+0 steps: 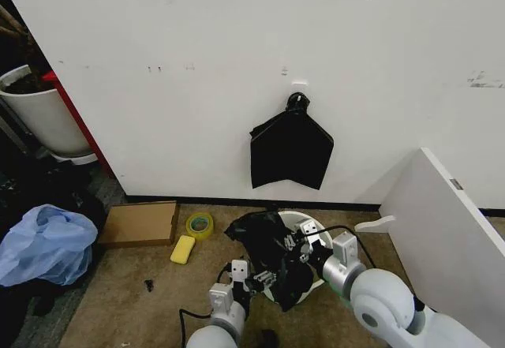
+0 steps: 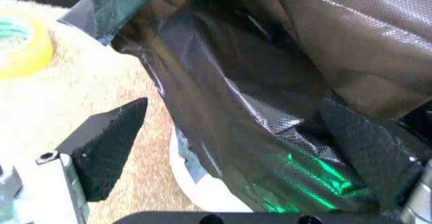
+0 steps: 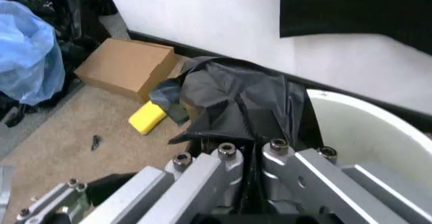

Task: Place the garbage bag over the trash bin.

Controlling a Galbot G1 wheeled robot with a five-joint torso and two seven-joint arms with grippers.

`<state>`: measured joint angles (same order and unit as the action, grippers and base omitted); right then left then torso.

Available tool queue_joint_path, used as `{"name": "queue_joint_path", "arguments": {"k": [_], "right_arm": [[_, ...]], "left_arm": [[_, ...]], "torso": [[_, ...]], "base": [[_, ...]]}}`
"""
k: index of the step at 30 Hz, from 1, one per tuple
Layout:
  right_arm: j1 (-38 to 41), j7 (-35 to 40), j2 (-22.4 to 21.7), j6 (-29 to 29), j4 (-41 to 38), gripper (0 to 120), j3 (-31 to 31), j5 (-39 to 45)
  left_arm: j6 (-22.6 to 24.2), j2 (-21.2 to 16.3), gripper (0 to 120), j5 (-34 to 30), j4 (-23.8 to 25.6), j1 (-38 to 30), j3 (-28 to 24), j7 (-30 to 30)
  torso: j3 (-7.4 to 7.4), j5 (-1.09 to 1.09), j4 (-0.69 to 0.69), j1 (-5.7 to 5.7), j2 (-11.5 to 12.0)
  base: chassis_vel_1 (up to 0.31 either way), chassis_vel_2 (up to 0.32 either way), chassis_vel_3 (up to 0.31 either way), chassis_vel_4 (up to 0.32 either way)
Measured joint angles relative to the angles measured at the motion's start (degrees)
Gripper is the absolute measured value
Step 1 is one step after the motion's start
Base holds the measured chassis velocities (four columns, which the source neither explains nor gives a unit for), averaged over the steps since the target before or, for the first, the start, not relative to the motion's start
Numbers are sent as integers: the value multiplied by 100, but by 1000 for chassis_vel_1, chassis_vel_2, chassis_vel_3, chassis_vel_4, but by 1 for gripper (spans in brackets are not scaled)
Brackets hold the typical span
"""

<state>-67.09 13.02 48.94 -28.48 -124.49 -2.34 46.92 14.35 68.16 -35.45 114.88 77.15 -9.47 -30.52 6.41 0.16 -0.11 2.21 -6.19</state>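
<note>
Nearest to us, low on the carpeted floor, both grippers meet at the trash bin (image 1: pixel 312 223), a small round white plastic bin with a smooth rim. Our left gripper (image 1: pixel 251 275) reaches in from the near left; our right gripper (image 1: pixel 298 245) comes from the near right.

From the left wrist, we see two dark wedge-shaped fingers (image 2: pixel 108 150) spread apart, the garbage bag (image 2: pixel 270 97) hanging between them, one finger showing through the film; they do not clamp it. That plastic is thin, glossy and finely embossed, with a green glint. A patch of white bin (image 2: pixel 202 183) shows below it.

From the right wrist, metal jaws are pressed together, pinching a fold of the black bag (image 3: pixel 236 102), which bunches over the bin's left edge while the bin's (image 3: pixel 364 133) white inside lies uncovered.

Farther off, on the floor, lie a yellow sponge (image 1: pixel 182 248), a yellow tape roll (image 1: pixel 199 225), a brown cardboard box (image 1: pixel 140 223) and a light blue plastic bag (image 1: pixel 43 245).

On the white wall beyond hangs a flat black fan-shaped sheaf of bags (image 1: pixel 290 151), knotted at the top.
</note>
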Motion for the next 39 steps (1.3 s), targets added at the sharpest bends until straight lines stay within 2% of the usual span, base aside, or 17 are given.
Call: {"name": "queue_joint_path", "arguments": {"k": [8,15,22,28,36,39], "right_arm": [[168,190,5,-144,110,0,-38,435],[148,214,32,-154,193,0,-93,492],[156,222,21,-159,205,0,-110,524],[145,235,-1,-176,185,0,-109,524],[133,259,-39,-189,171,0,-133,537],[117,275,-33,-197,179,0,-142,536]], "left_arm": [[459,196,99,-157,161,-144,-62,-669],[537,147,98,-239,312,-125,146,-779],[433,259,99,-552,58,-321,230,-776],[447,457,98,-891,-162,-555,88,-884],[795,646,96,-1252,-207,-645,-21,-1428],[1108,815,95,-1352,-312,-811,-75,-1729]], "torso": [[0,0,0,0,0],[0,0,0,0,0],[0,-1,0,0,0],[0,-1,0,0,0],[0,0,0,0,0],[-1,0,0,0,0]], "base": [[0,0,0,0],[0,0,0,0],[0,0,0,0],[0,0,0,0],[0,0,0,0],[0,0,0,0]]}}
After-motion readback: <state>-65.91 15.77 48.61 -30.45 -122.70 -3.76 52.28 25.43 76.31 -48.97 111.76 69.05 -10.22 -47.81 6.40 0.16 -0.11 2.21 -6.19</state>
